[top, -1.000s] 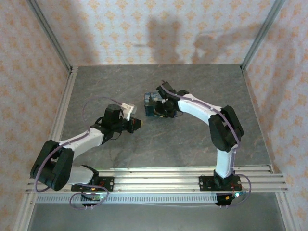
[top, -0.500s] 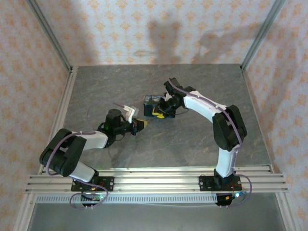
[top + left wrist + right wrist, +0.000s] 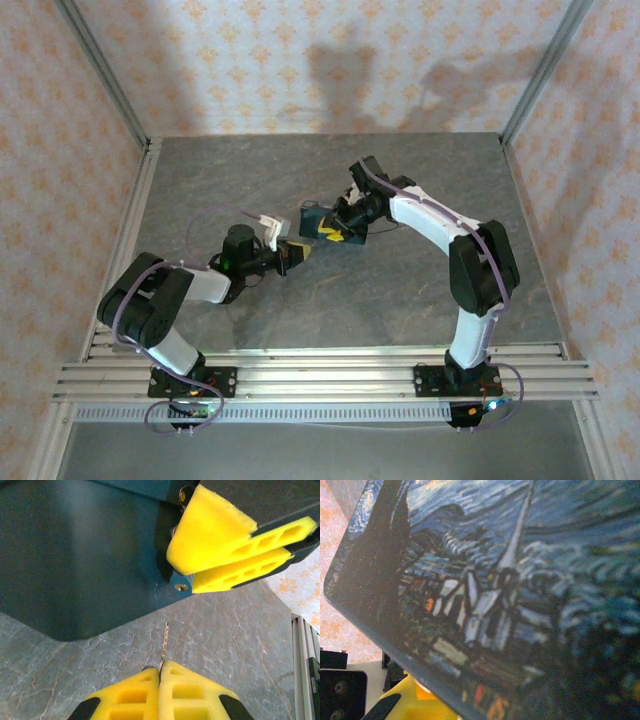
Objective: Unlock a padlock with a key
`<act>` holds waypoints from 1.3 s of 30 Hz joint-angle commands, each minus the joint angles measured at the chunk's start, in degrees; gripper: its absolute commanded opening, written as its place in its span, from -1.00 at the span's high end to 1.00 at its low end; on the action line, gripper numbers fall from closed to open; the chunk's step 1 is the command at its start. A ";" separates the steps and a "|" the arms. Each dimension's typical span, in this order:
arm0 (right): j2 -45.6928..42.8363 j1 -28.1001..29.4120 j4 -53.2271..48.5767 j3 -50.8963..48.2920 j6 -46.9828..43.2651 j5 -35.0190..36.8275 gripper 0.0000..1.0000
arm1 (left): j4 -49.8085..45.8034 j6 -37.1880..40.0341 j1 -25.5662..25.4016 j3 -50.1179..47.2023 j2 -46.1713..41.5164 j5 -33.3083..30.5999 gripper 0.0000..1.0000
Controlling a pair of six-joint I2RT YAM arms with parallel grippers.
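In the top view the left pincer [image 3: 291, 256] sits left of centre over the grey marbled table [image 3: 420, 300]. It is aimed at a dark blue box with a swirly painted print [image 3: 314, 219] just to its right, and the right pincer [image 3: 336, 233] is against that box's right side. At the bottom centre of the left wrist view, the left pincer's yellow fingers [image 3: 192, 692] are pressed together. They pinch a tiny, thin, pale metal key [image 3: 164, 641] that points straight up the frame, its tip just short of the box's lower edge. At upper right, the right pincer's yellow fingers [image 3: 220, 535] lie close together at the box's corner; whether they clamp anything, I cannot tell.
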 commanded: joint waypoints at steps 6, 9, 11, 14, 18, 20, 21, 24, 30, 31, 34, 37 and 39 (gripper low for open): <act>-3.38 -0.08 1.32 -1.00 0.69 -1.76 1.00 | 3.31 -0.44 -1.49 3.06 1.15 0.76 1.00; -3.55 -0.03 1.99 -1.62 0.92 -2.02 1.00 | 2.78 -0.45 -1.62 3.80 1.16 0.93 1.00; -3.71 -0.07 2.35 -1.94 1.15 -2.14 1.00 | 1.87 -0.29 -1.65 4.41 1.35 0.94 1.00; -4.07 -0.03 3.02 -2.38 1.41 -2.37 1.00 | 1.60 -0.28 -1.70 4.90 2.02 0.93 1.00; -4.43 -0.03 3.60 -2.83 1.89 -2.50 1.00 | 2.30 -0.75 -1.79 5.23 3.11 1.53 1.00; -4.51 -0.03 3.70 -2.78 1.92 -2.48 1.00 | 2.76 -0.97 -1.87 5.15 3.22 1.77 1.00; -4.50 -0.03 3.69 -2.80 1.94 -2.51 1.00 | 2.92 -0.99 -1.91 5.16 3.22 1.90 1.00; -4.49 -0.03 3.70 -2.77 1.74 -2.53 1.00 | 3.30 -1.13 -2.19 5.14 3.20 2.24 1.00; -4.52 -0.03 3.44 -3.14 1.13 -2.24 1.00 | 3.02 -1.11 -2.39 4.59 2.49 2.40 1.00; -4.53 -0.03 3.38 -3.20 1.01 -2.16 1.00 | 2.49 -0.90 -2.37 4.50 2.27 2.35 1.00; -4.44 -0.29 3.59 -3.55 0.91 -2.19 1.00 | 1.86 -0.45 -2.41 3.81 1.77 2.11 1.00; -4.52 -0.47 3.82 -3.75 1.00 -2.15 1.00 | 2.09 -0.57 -2.39 2.91 1.20 1.36 1.00; -4.60 -0.47 3.83 -3.92 1.07 -2.15 1.00 | 2.53 -0.89 -2.36 2.48 0.88 1.29 1.00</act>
